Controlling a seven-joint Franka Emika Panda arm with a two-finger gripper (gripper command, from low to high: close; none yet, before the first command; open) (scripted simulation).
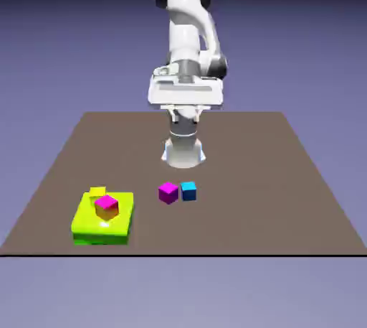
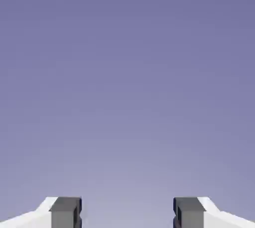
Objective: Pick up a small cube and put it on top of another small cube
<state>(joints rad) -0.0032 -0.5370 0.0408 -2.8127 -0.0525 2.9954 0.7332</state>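
The small cyan-blue cube (image 1: 188, 190) sits on the brown table (image 1: 272, 176), right beside a magenta cube (image 1: 168, 192) of the same size on its exterior-view left. My gripper (image 1: 185, 111) hangs high above the table, well behind both cubes and touching neither. In the hand view my gripper (image 2: 127, 214) is open: its two grey fingertips (image 2: 65, 212) stand wide apart with nothing between them, and only the plain backdrop shows beyond.
A flat yellow-green block (image 1: 102, 222) lies near the table's front left in the exterior view, with a magenta-topped orange cube (image 1: 106, 207) on it and a small yellow piece (image 1: 97, 191) at its back edge.
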